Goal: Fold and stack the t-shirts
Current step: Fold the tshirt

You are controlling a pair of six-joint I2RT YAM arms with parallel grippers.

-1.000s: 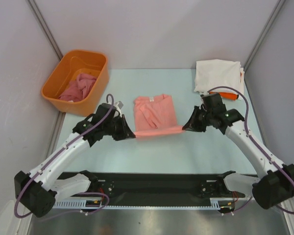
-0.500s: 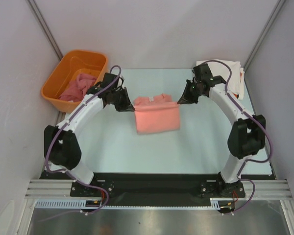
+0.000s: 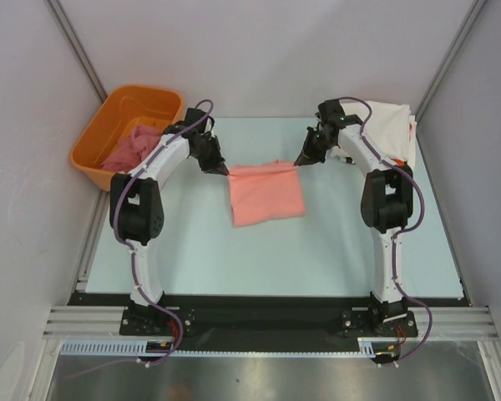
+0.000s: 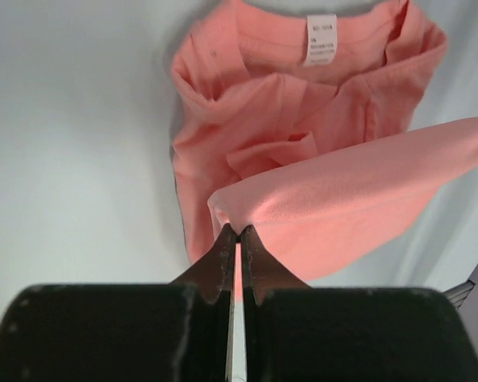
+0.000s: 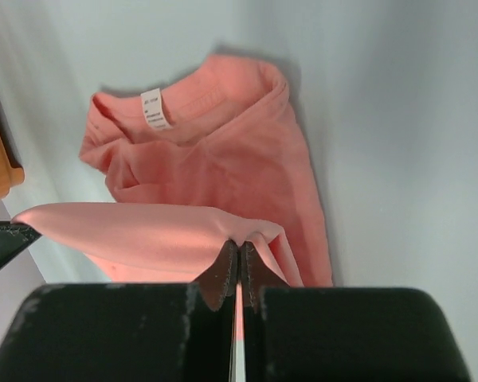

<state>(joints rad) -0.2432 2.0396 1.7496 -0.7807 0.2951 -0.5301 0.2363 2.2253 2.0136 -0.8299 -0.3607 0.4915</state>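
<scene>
Salmon-pink t-shirt [image 3: 265, 194] lies ctr frame on desk [image 3: 234, 259]; hem edge held taut btw left hand [image 3: 226, 171] & right hand [image 3: 298, 162], each clamped on one corner, prob. so the fold lays square over collar end.

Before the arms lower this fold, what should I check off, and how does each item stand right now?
1. Left fingers shut on shirt corner: ok.
2. Right fingers shut on the other corner: ok.
3. Held edge taut between them: ok.
4. Lower layer flat: not ok, creased near the collar.
5. Held edge lined up with the collar: cannot tell, it is lifted.
6. Right arm clear of white shirt: cannot tell.
</scene>
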